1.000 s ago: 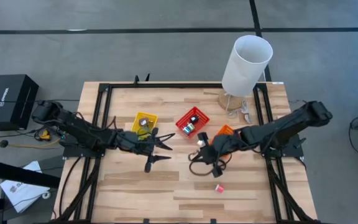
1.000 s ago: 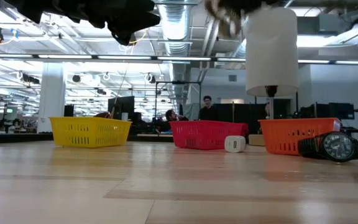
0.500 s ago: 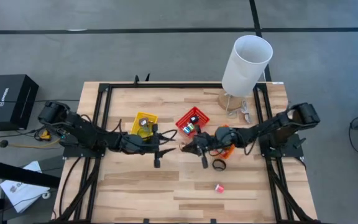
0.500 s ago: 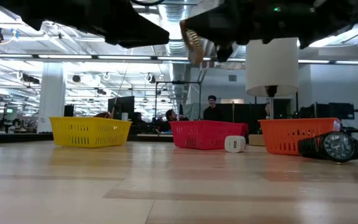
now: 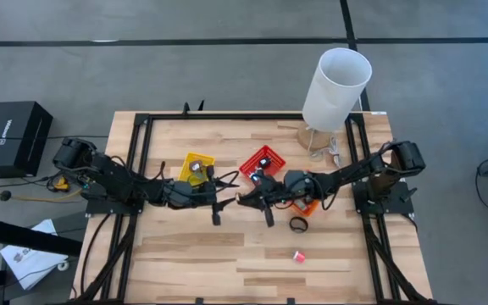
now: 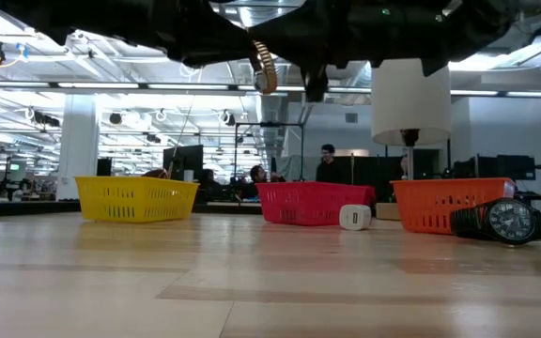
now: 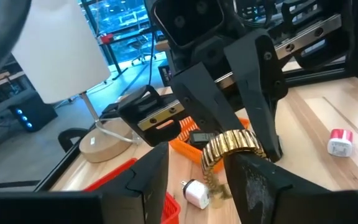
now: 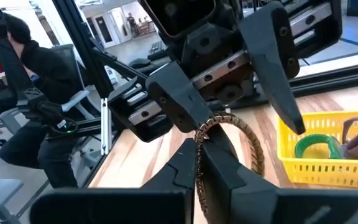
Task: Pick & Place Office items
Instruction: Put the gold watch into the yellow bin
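Note:
A gold link band (image 6: 265, 68), curved into an open loop, hangs high over the table's middle. My right gripper (image 5: 246, 200) is shut on it and points level toward the table's left. My left gripper (image 5: 227, 197) faces it from the left, open. Its two fingers (image 7: 151, 177) stand on either side of the band (image 7: 231, 149). A black wristwatch (image 5: 299, 224) and a small red-and-white piece (image 5: 298, 255) lie flat on the wood. My right gripper pinches the band at one end of its arc (image 8: 199, 146) between its two fingers. It comes level from the table's right. The rest of the band (image 8: 244, 140) curves out past the fingertips, well clear of the table. My left gripper straddles the band; I cannot tell whether it touches.
Yellow (image 5: 196, 166), red (image 5: 262, 165) and orange (image 5: 309, 179) mesh baskets stand in a row behind the grippers, with small items inside. A tall white cylinder (image 5: 335, 89) stands at the far right. A small white piece (image 6: 353, 217) lies by the red basket. Black rails frame the table's sides.
My right gripper has carried the gold band toward the table's left, rolling its wrist, until the band sits between my left gripper's fingers. My left gripper has turned a little and stays about where it was.

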Tool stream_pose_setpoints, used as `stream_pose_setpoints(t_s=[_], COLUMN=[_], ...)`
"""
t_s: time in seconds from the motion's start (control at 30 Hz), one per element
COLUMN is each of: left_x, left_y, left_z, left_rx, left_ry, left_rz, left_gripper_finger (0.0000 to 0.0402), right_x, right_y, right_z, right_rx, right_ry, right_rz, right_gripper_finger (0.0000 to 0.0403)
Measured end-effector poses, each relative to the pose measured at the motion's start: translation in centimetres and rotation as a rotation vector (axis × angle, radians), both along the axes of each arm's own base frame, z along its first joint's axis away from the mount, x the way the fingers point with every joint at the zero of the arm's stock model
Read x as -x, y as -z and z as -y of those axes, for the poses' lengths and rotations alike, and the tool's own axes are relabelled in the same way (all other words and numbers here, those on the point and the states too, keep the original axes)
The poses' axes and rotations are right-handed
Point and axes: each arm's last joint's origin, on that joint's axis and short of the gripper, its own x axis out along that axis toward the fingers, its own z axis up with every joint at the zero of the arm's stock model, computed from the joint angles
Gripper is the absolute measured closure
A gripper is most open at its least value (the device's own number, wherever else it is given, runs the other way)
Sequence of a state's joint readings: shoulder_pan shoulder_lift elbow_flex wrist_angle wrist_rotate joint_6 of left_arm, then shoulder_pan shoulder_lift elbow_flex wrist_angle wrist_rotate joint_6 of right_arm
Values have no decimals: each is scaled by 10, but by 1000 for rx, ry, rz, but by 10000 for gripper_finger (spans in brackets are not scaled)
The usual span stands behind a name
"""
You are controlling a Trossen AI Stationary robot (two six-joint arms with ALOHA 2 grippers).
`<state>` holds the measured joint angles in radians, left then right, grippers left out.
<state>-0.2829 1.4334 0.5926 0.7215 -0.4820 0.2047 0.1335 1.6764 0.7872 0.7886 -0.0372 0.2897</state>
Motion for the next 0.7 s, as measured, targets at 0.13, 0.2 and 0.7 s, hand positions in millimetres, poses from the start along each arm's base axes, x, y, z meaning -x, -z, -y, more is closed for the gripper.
stream_pose_setpoints(t_s=[0.13,0.2,0.7], left_x=[0,0,0], left_y=[0,0,1], left_z=[0,0,0], left_rx=[2,2,0], left_ry=[4,4,7], left_rz=[2,1,-8], left_gripper_finger=[275,294,386], right_x=[-1,-1,0], right_y=[-4,-4,8], right_z=[-3,-3,1], right_rx=[-1,-1,17], right_ry=[-1,1,12], right_rz=[14,15,-112], right_gripper_finger=[395,395,323])
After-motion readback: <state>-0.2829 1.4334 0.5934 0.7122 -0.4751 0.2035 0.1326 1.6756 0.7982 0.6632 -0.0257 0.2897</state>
